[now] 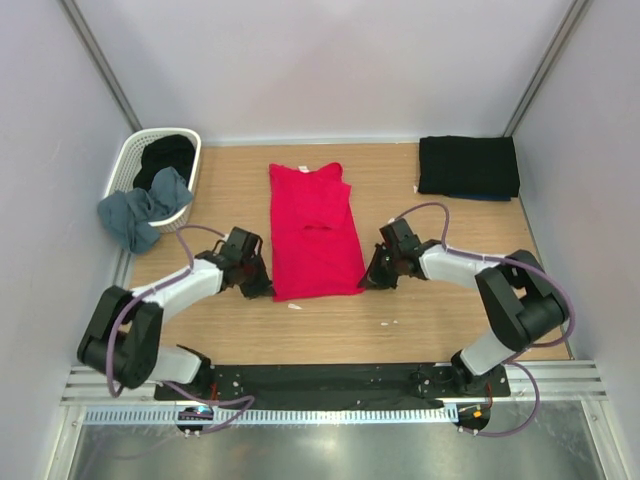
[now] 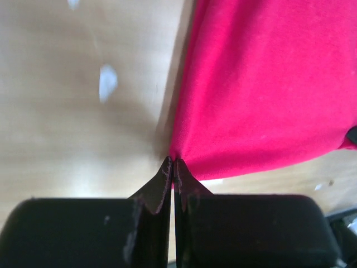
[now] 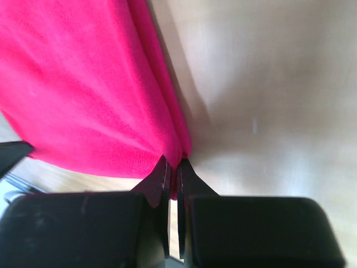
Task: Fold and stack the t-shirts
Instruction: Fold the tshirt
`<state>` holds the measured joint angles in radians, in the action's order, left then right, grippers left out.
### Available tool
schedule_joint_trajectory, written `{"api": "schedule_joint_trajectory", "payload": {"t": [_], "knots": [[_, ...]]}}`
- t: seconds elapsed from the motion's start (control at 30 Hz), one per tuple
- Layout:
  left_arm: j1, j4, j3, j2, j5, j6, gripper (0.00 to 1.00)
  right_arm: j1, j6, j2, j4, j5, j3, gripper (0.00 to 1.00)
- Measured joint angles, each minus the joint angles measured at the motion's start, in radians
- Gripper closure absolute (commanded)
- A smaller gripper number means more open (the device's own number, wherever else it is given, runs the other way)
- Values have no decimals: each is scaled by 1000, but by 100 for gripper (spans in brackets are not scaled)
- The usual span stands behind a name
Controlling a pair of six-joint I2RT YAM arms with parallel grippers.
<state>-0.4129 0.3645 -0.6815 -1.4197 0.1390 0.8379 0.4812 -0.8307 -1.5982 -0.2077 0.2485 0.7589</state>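
A crimson-red t-shirt (image 1: 312, 228) lies in a long folded strip at the middle of the table, collar end toward the back. My left gripper (image 1: 266, 290) is shut on its near left corner; in the left wrist view the red cloth (image 2: 262, 89) is pinched at the fingertips (image 2: 173, 162). My right gripper (image 1: 366, 283) is shut on the near right corner, with the red cloth (image 3: 83, 95) bunched between its fingertips (image 3: 174, 163). A folded black t-shirt (image 1: 467, 166) lies at the back right. A grey-blue t-shirt (image 1: 145, 210) hangs over the basket's rim, and another black one (image 1: 165, 155) sits inside.
The white lattice basket (image 1: 128, 160) stands at the back left against the wall. Small white specks (image 1: 388, 323) lie on the wood near the shirt's front edge. White walls close in the table on three sides.
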Motion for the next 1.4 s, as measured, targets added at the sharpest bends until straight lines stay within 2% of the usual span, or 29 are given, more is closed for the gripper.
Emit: {"api": "schedule_joint_trajectory", "payload": {"t": [0.33,0.47,0.6,0.7,0.87,1.1,1.4], "knots": [[-196,301,82,378,-25,123,100,173,-60,349,-253,2,-212,99],[-247,406,78,523,-38,182,100,189,-92,530,-361,8,-214,99],[-267,548,-5,566,-59,208,100,192,-114,631,-462,4,-158,99],[-268,628,-145,550,-110,203,100,192,-109,597,-541,-15,-46,99],[-261,671,-403,449,-252,140,100,192,-32,434,-629,-114,238,99],[-178,588,-420,340,-282,75,100,140,108,220,-665,-225,465,99],[-74,403,-475,203,-266,16,100,84,141,119,-622,-258,546,99]]}}
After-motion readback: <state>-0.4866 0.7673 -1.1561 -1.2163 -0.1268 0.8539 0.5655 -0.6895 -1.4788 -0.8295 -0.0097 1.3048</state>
